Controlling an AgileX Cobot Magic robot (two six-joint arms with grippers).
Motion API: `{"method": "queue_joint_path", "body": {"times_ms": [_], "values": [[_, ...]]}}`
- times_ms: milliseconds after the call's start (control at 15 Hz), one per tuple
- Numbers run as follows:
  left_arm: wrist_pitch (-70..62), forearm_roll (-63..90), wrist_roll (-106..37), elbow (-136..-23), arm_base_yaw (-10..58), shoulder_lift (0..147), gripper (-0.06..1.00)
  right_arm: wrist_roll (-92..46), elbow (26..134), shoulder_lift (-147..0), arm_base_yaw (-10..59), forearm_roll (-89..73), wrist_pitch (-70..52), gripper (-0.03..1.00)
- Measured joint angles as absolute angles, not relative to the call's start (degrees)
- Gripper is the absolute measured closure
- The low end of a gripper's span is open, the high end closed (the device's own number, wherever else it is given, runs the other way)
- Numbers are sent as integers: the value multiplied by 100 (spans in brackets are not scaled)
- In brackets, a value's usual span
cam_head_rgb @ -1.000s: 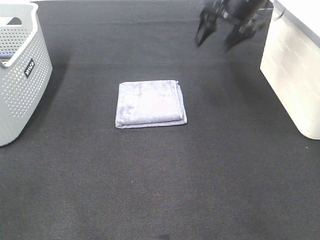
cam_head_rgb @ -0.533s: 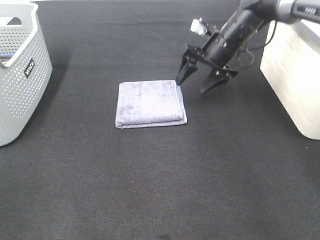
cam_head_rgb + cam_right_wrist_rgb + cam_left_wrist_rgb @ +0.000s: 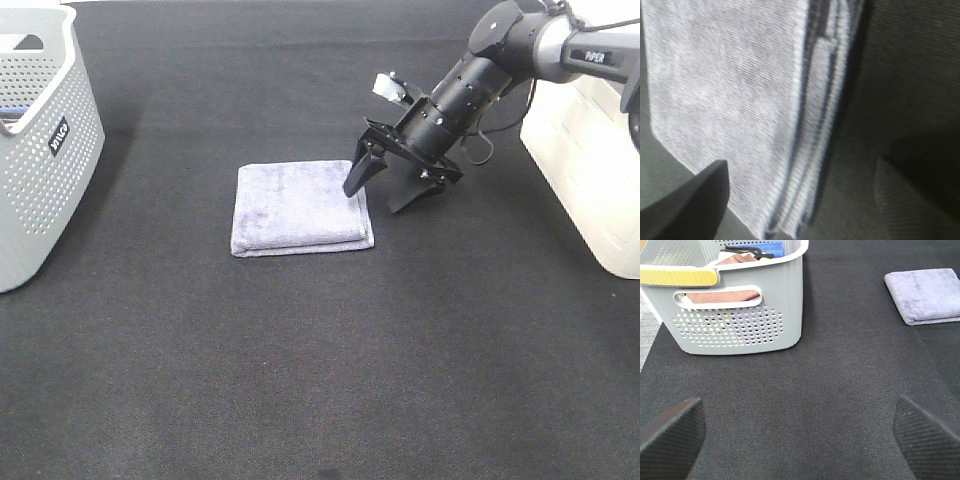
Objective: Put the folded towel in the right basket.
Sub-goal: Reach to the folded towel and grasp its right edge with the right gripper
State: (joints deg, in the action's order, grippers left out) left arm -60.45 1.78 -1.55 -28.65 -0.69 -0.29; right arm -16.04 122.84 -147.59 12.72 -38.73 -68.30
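Now the folded towel [image 3: 300, 208] lies flat in the middle of the mat [image 3: 300, 380], unmoved. At its right edge the right gripper [image 3: 372, 198] has dropped lower than half a second ago, fingers spread wide, one tip over the towel, one over the mat. Farther right stands the right basket [image 3: 585, 150], well apart; the left gripper [image 3: 800, 437] hangs open near the left basket [image 3: 740, 315].

The towel [image 3: 300, 207] is pale lavender, folded into a flat rectangle with its layered edges facing right. It lies near the middle of the black desk [image 3: 300, 360]. The right basket [image 3: 590, 160], cream-white, stands upright, well apart from it.
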Motion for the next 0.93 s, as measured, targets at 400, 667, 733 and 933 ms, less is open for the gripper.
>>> {"method": "queue_joint_path", "body": {"times_ms": [400,667,733,933], "values": [[-6045,178,-155,-2865,-69,-29,-3,-1845,12324,-14943,1312,-4228,-6721,22],[-6045,178,-155,-2865,-69,-29,-3,-2017,12330,-14977,1587,-4263,-6452,33],[-6045,178,-155,-2865,-69,-29,-3,-2017,12330,-14994,1599,-4269,-6377,41],[-6045,178,-155,-2865,-69,-29,-3,-2011,12330,-15063,1599,-4228,-6205,84]]}}
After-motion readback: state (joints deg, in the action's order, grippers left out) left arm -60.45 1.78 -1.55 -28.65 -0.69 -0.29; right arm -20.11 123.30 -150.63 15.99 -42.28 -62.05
